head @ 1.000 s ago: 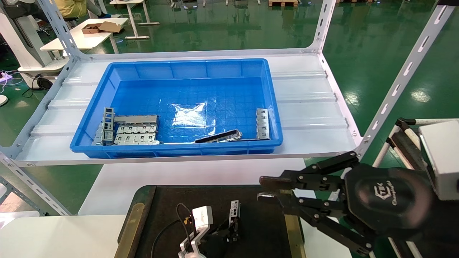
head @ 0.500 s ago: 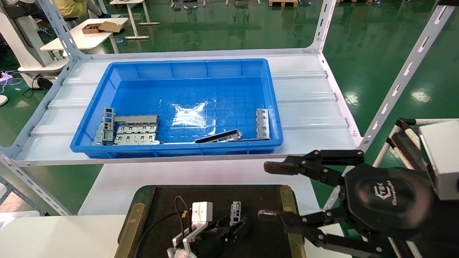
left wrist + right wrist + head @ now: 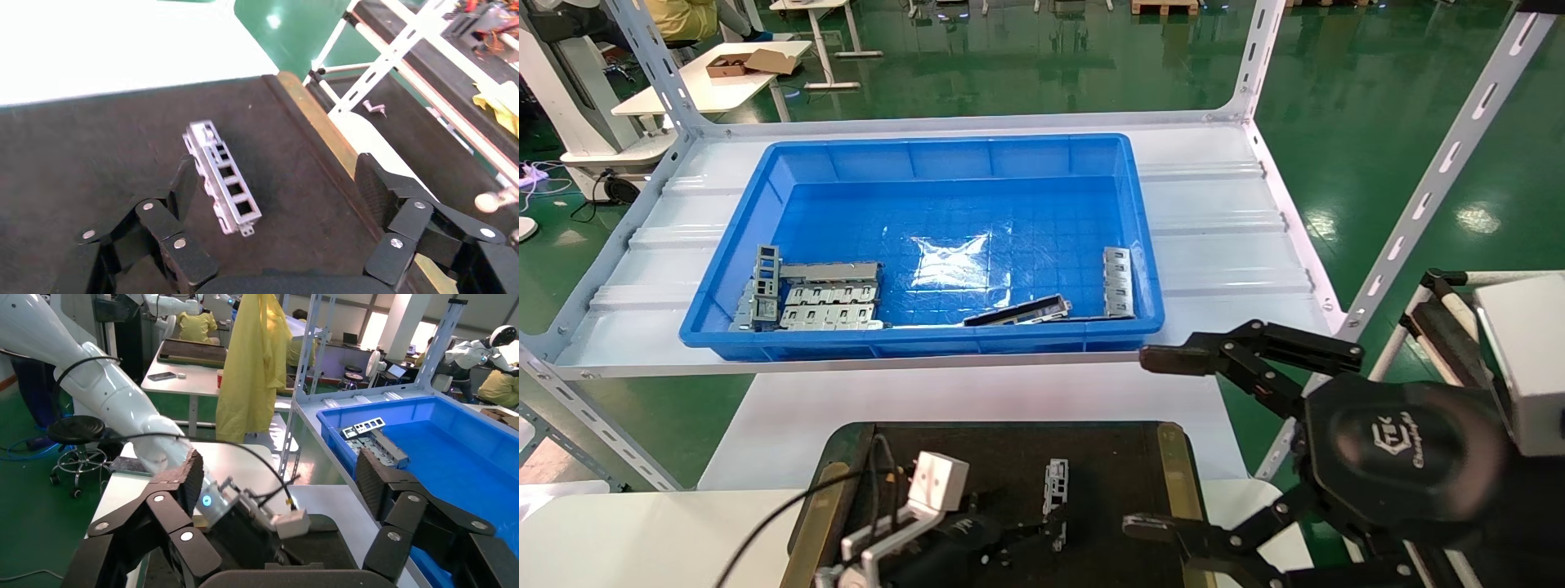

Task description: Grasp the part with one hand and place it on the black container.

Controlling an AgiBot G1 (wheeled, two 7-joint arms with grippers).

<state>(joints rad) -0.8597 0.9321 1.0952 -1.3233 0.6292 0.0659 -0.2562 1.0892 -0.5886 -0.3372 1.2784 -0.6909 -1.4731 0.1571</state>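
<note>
Head view: the part (image 3: 1055, 487) lies on the black container (image 3: 1107, 465), clear of its brass strips; right gripper (image 3: 1173, 441) spread wide, empty, embossed logo unreadable
Left wrist view: left gripper (image 3: 278, 184) released, one finger (image 3: 183, 184) just beside the part (image 3: 221, 177)
Right wrist view: blue bin (image 3: 453, 435) beyond the spread fingers (image 3: 183, 478)

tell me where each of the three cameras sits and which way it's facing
Head view: on the robot's head, looking forward and down at the blue bin and black container; both grippers show, left, right.
Left wrist view: on the left wrist, looking down at the part between its open fingers.
Right wrist view: on the right wrist, facing the left arm; its own open fingers show.
Head and left wrist views share the part.
</note>
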